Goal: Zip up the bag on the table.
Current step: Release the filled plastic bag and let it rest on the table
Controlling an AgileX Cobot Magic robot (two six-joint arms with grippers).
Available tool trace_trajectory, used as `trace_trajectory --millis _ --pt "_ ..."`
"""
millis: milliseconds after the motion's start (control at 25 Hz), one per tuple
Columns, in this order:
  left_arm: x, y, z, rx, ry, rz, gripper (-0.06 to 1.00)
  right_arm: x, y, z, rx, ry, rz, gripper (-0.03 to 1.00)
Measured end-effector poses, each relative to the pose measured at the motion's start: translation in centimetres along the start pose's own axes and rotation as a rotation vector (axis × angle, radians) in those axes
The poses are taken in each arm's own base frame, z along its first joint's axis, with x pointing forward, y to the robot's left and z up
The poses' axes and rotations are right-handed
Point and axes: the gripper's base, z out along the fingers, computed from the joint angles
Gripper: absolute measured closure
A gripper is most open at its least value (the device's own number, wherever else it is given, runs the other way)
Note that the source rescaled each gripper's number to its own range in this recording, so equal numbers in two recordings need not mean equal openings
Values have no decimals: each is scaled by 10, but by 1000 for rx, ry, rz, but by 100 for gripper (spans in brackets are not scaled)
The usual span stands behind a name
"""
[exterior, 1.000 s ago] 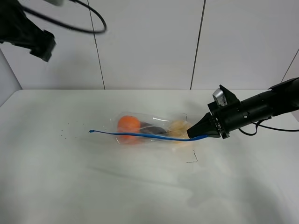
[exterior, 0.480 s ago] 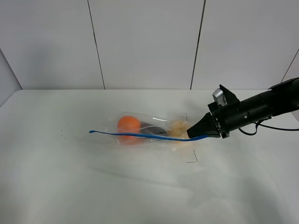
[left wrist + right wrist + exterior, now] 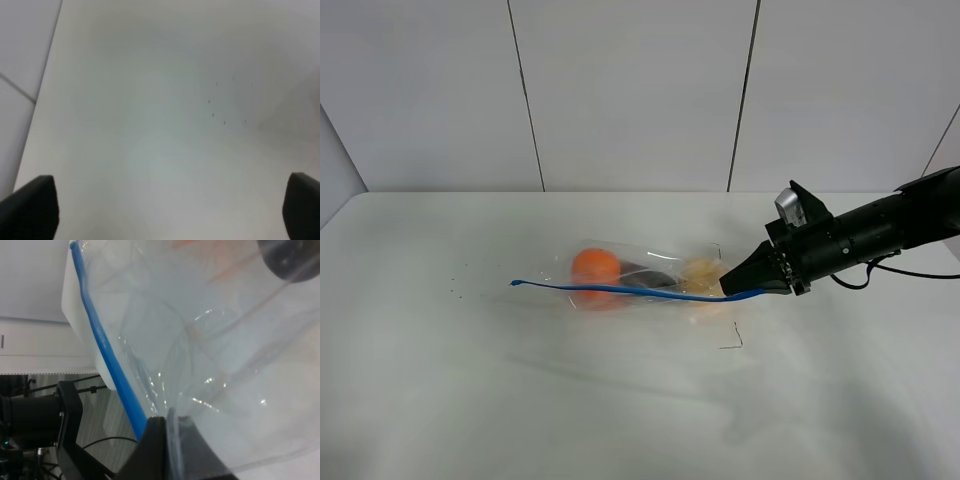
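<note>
The clear bag (image 3: 640,272) lies on the white table (image 3: 520,400), with an orange (image 3: 595,267), a dark eggplant (image 3: 647,276) and a yellow pear (image 3: 702,272) inside. Its blue zipper strip (image 3: 620,290) runs along the near edge. My right gripper (image 3: 742,285) is shut on the right end of the bag at the strip. The right wrist view shows the strip (image 3: 102,342) and the crinkly plastic (image 3: 210,340) running into the shut jaws. My left gripper (image 3: 165,210) is open over bare table (image 3: 150,125), away from the bag, and is out of the exterior view.
A small black mark (image 3: 732,340) lies on the table in front of the bag's right end. Tiny dark specks (image 3: 460,280) dot the table left of the bag; they also show in the left wrist view (image 3: 225,105). A white panelled wall stands behind.
The left arm, at the top left one second ago, has left the exterior view. The right gripper and the bag have not moved.
</note>
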Motion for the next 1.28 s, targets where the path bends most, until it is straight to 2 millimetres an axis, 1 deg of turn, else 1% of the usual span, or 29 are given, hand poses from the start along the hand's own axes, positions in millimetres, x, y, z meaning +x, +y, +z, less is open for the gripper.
trace_trajectory --millis 80,280,400,480,560,640,760,920,1160,1280 --pt "22 0 -6 -4 -18 -14 -5 0 0 0 -1 -2 -1 97" --pt "66 1 -36 -6 -191 -32 -5 0 0 0 -1 -2 -1 97" --pt "96 1 -49 -9 -255 -41 -5 0 0 0 -1 -2 -1 97" --pt "111 0 -54 -10 -296 -46 -5 0 0 0 -1 -2 -4 97" --pt "128 1 -64 -14 -368 -54 -5 0 0 0 -1 -2 -5 97" --pt "140 1 -72 -16 -425 -64 -5 0 0 0 -3 -5 -4 97" --pt "154 2 -85 -17 -503 -78 -5 -1 0 0 -4 -7 -7 97" --pt "163 3 -96 -16 -572 -90 -5 -1 0 0 -4 -8 -6 97" --pt "163 0 -97 26 -591 -110 -5 -1 0 0 -4 -8 -6 97" --pt "171 -3 -85 30 -490 -107 -5 -1 0 0 -4 -8 -6 97"
